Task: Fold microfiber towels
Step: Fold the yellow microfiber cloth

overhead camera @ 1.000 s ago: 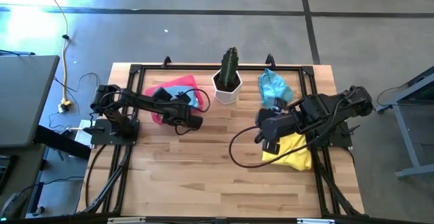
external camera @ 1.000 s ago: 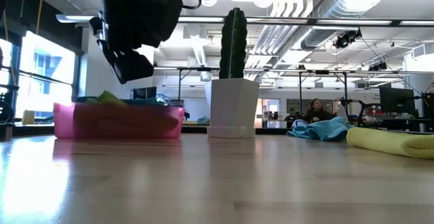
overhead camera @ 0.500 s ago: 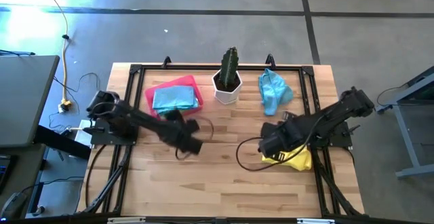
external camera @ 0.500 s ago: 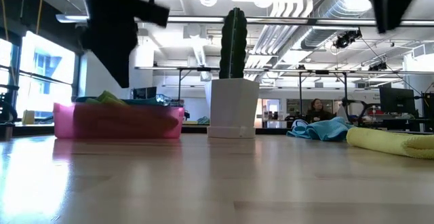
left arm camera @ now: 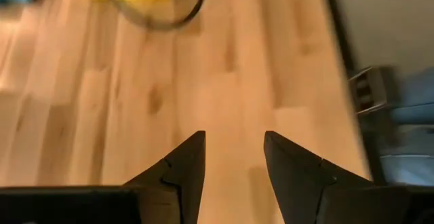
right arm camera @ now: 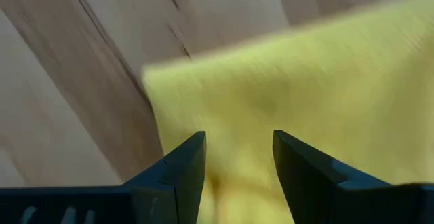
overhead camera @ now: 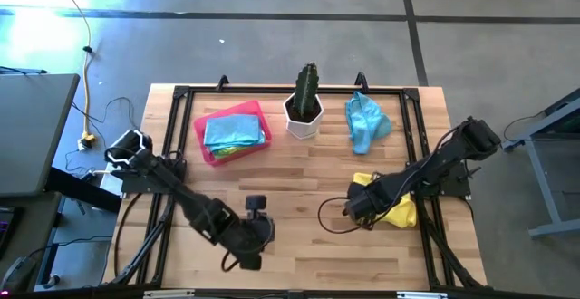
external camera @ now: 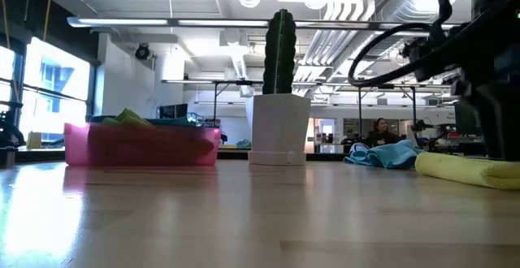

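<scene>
A yellow microfiber towel [overhead camera: 399, 210] lies crumpled on the table at the right. My right gripper [right arm camera: 239, 146] hangs open over its left corner [right arm camera: 203, 81], pointing down, both fingers over the cloth, inside its edge. A light blue towel [overhead camera: 365, 122] lies bunched at the far right. A pink tray [overhead camera: 201, 136] at the far left holds a light blue towel [overhead camera: 234, 129] and a green one [overhead camera: 227, 151]. My left gripper [left arm camera: 234, 146] is open over bare wood near the table's front edge [overhead camera: 263, 231], with nothing between its fingers. My right gripper stands open over the yellow towel's left corner [right arm camera: 224, 108], fingers pointing down from above. I cannot tell whether the fingertips touch the cloth.
A cactus in a white pot [overhead camera: 305, 104] stands at the far middle, between the tray and the light blue towel. A black frame [overhead camera: 181, 95] runs along the table's edges. The table's middle [overhead camera: 299, 177] is bare wood.
My left gripper has swung from above the pink tray toward the table's near edge, and the arm has turned that way with it. My right gripper has come down from high above the table to the yellow towel's left corner. The towels have kept still.
</scene>
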{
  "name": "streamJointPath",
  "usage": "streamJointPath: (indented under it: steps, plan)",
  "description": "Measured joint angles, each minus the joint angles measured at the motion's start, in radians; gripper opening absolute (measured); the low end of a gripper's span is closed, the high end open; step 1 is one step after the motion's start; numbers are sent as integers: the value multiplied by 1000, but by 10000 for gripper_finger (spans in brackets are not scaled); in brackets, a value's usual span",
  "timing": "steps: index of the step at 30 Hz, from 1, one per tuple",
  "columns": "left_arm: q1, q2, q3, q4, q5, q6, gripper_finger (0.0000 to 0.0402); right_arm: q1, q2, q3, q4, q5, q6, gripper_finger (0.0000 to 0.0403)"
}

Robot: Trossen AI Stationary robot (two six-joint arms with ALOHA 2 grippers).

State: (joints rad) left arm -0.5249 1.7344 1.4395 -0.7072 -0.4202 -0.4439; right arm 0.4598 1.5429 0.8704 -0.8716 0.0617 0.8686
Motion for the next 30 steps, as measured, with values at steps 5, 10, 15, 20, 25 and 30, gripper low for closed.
streamJointPath:
  steps: [5, 10, 15, 20, 25, 30]
  plan:
    - [-41, 0, 51, 20, 0, 3, 139, -2, 0, -97, 243, 53, -66, 165]
    - [-60, 0, 61, 29, 0, 3, 136, -4, 0, -146, 525, 169, -233, 165]
    - [-65, 0, 61, 28, -1, 2, 136, -45, 0, -171, 973, 297, -535, 165]
    - [-65, 0, 61, 22, -2, -22, 136, -75, -37, -88, 819, 291, -583, 165]
    - [-71, 0, 61, 2, -2, -26, 136, -79, -46, 58, 183, 213, -340, 165]
    - [-72, 0, 61, 0, -7, -26, 136, -79, -46, 84, -84, 12, -71, 165]
